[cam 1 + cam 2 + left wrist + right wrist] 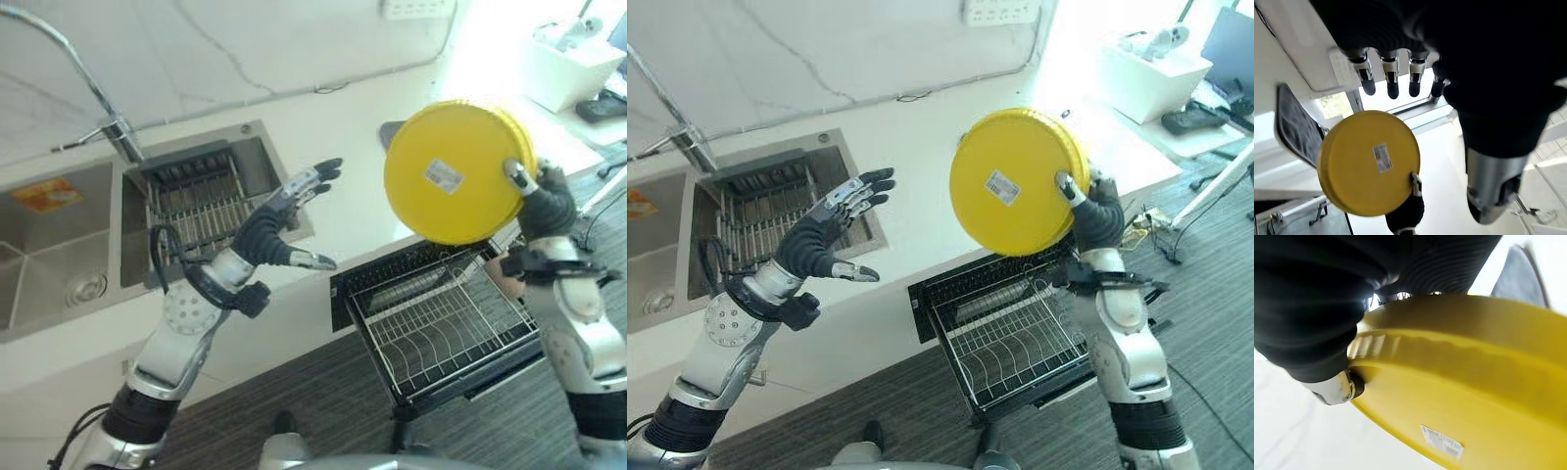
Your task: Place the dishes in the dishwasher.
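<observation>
My right hand (545, 204) is shut on the rim of a yellow plate (453, 172), holding it upright in the air with its labelled underside toward me. The plate (1015, 182) hangs above the dishwasher's pulled-out black wire rack (441, 325), which stands below the counter edge. The right wrist view shows the thumb (1337, 387) pressed on the plate's yellow rim (1459, 382). My left hand (284, 217) is open, fingers spread, raised over the counter between the sink and the plate, touching nothing. In the left wrist view the plate (1369, 161) shows beyond my straight fingers (1392, 83).
A steel sink (59, 245) with a wire drying rack (201, 201) and a curved tap (83, 78) sits at the left of the white counter (343, 127). A white box (568, 64) stands at the back right. Dark floor lies below the dishwasher rack.
</observation>
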